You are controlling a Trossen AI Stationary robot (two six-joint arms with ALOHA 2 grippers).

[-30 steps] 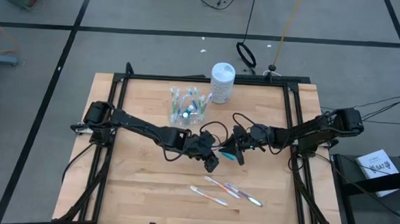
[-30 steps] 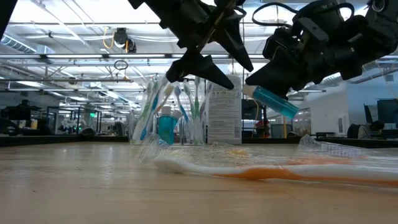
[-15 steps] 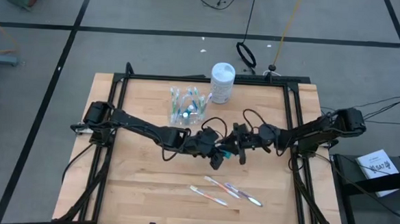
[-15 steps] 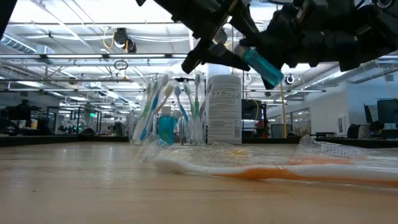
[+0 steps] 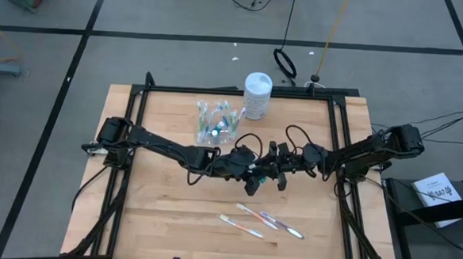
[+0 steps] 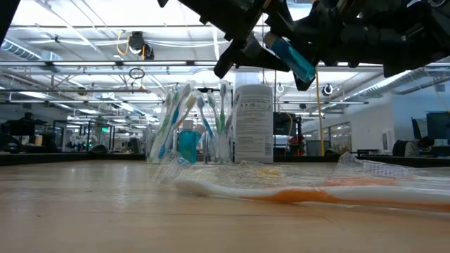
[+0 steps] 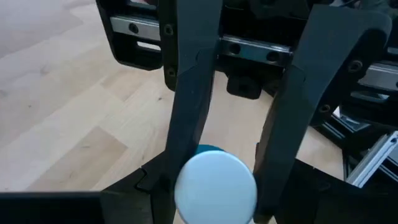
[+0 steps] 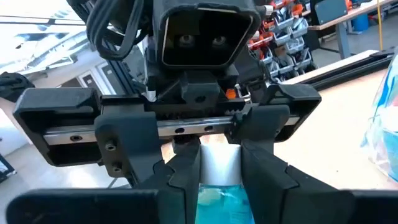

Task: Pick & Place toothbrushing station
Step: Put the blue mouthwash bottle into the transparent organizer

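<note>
A small teal toothpaste tube (image 6: 294,62) with a white cap (image 7: 216,186) is held in the air over the middle of the table between my two grippers. My right gripper (image 5: 267,176) is shut on it. My left gripper (image 5: 253,176) faces it, open, one finger on either side of the cap end. The clear plastic cup (image 5: 216,122) stands on its base at the far middle, holding pastel toothbrushes and a teal tube; it also shows in the low view (image 6: 188,133). Three toothbrushes (image 5: 262,221) lie flat near the front. My right gripper pinches the tube's teal body (image 8: 217,198) between its two fingers, coming level from the table's right. The tube is lifted clear, slanted, its cap end raised toward the left gripper. My left gripper's fingers (image 7: 186,130) flank the cap; whether they touch it I cannot tell.
A tall white canister (image 5: 257,95) stands at the far edge, just right of the cup. The black frame rails (image 5: 338,135) run along the table's sides. Bare wood lies on the left half and at the near left.
My right gripper has carried the tube up, turning its cap end toward my left gripper. My left gripper has risen and gone right to meet it, so its fingers now stand around the cap.
</note>
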